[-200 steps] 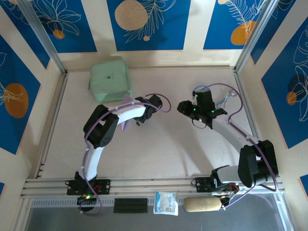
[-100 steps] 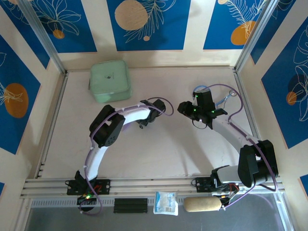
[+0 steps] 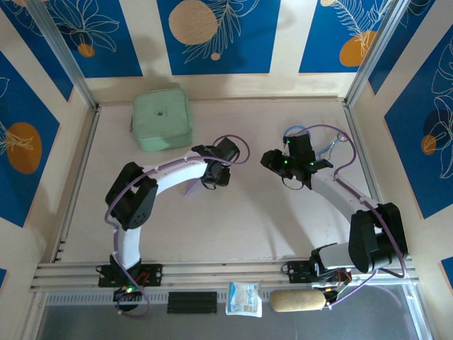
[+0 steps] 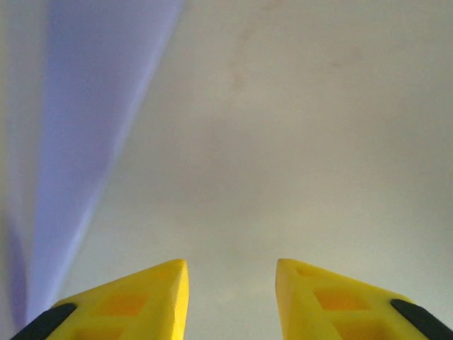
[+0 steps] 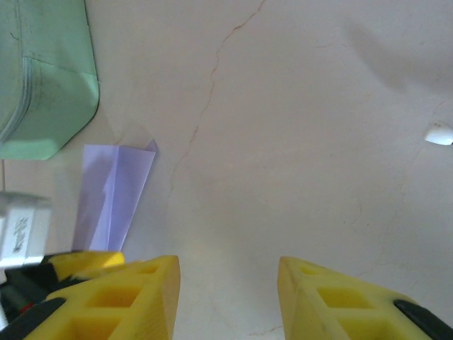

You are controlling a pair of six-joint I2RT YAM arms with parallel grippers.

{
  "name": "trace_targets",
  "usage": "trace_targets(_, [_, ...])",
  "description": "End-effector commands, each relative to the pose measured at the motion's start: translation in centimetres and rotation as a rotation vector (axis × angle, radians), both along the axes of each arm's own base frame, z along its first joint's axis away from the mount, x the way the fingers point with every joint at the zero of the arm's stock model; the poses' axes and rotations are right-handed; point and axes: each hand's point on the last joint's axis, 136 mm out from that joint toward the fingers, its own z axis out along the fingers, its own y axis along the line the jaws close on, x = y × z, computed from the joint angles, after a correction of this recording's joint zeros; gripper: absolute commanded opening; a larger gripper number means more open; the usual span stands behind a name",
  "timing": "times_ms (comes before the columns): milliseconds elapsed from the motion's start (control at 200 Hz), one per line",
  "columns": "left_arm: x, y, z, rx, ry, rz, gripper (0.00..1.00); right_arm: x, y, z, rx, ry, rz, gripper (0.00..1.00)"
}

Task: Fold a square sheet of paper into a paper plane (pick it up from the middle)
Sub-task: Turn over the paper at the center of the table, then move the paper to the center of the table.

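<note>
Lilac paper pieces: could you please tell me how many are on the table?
1: the folded lilac paper lies near the mint-green pouch, beside the left gripper; more may be hidden.

Surface finishes: table, paper, pouch, grippers.
The paper plane [image 5: 113, 195] is seen as thin, matt lilac paper with sharp creases. The table [image 5: 297, 142] is noted as pale, matt and hairline-cracked. The mint-green pouch [image 5: 42, 78] appears to be soft stitched cloth. Moulded yellow plastic, faintly glossy, is recorded on the right gripper [image 5: 228, 262] and left gripper [image 4: 231, 265].

No legible text or labels
</note>
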Motion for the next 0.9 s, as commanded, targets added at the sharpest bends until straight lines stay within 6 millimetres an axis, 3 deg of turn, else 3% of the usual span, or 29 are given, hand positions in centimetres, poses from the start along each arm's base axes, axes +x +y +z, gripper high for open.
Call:
trace_targets(0, [-2.3, -3.4, 1.8, -0.264, 0.086, 0.003, 0.38, 0.1, 0.2, -0.3, 0.026, 0.021, -0.005, 0.41])
trace_targets(120, [-2.2, -2.3, 3.8, -0.306, 0.049, 0.025, 0.39, 0.1, 0.7, -0.4, 0.048, 0.027, 0.014, 0.42])
trace_targets(210, [-1.4, 0.2, 4.1, -0.302, 0.017, 0.074, 0.39, 0.0, 1.2, -0.2, 0.077, 0.016, 0.035, 0.43])
trace_targets(350, [0.1, 4.6, 2.3, -0.334, 0.034, 0.190, 0.35, 0.0, 1.7, -0.5, 0.098, 0.026, 0.046, 0.44])
trace_targets(530, [1.3, 7.5, -0.7, -0.369, 0.091, 0.283, 0.26, -0.1, 2.4, -1.2, 0.109, 0.060, 0.059, 0.44])
trace_targets(685, [2.6, 8.9, -2.4, -0.330, 0.092, 0.317, 0.21, -0.1, 2.9, -1.4, 0.110, 0.069, 0.070, 0.43])
trace_targets(895, [3.2, 8.8, -4.4, -0.290, 0.127, 0.307, 0.15, 0.1, 3.2, -1.8, 0.110, 0.085, 0.080, 0.43])
